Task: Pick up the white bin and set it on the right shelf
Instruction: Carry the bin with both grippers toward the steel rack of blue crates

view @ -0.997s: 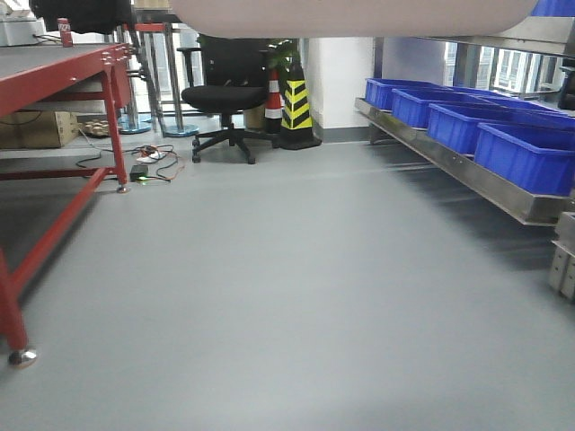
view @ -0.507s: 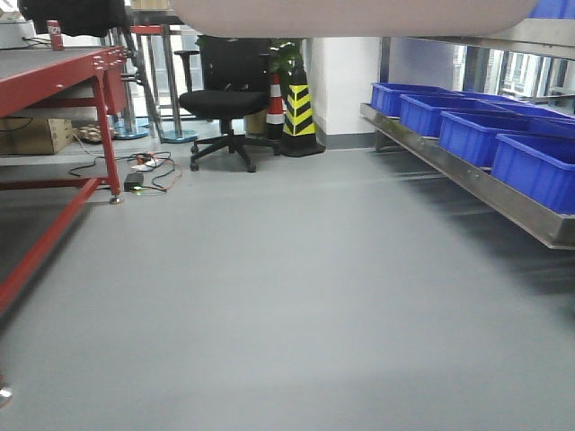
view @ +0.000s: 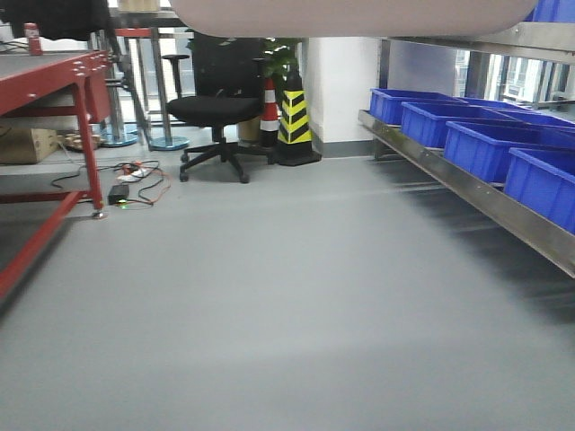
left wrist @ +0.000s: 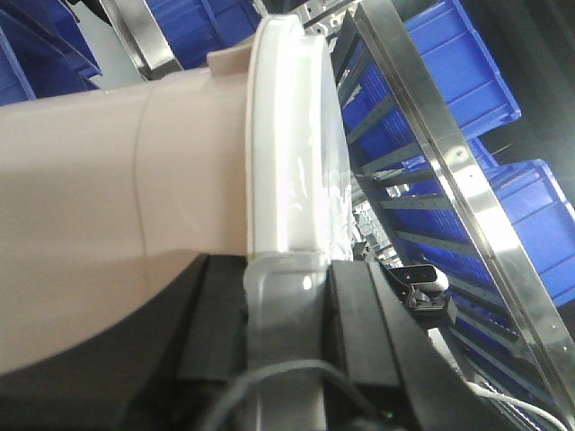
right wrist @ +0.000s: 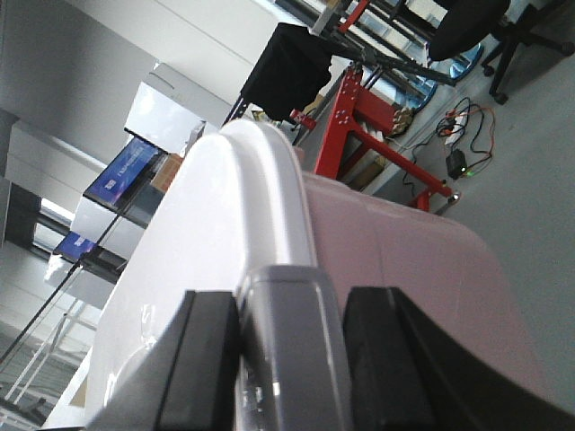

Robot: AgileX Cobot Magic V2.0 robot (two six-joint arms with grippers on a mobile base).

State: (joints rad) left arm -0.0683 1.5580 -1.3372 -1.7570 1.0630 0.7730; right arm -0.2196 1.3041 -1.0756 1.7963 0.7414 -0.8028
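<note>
The red table (view: 45,76) and chair (view: 216,109) have slid leftward, so the base is nearing the right shelf (left wrist: 472,193). Left gripper (left wrist: 283,287) and right gripper (right wrist: 292,350) each clamp an end of the white bin (view: 355,16) between their fingers

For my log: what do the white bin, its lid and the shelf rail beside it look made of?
The white bin: likely moulded plastic, pale pinkish, matte, with rounded corners and a faint seam. The lid: glossier white plastic, judging by soft highlights. The shelf rail: apparently stainless steel, shiny, reflective, with a small screw head.
</note>
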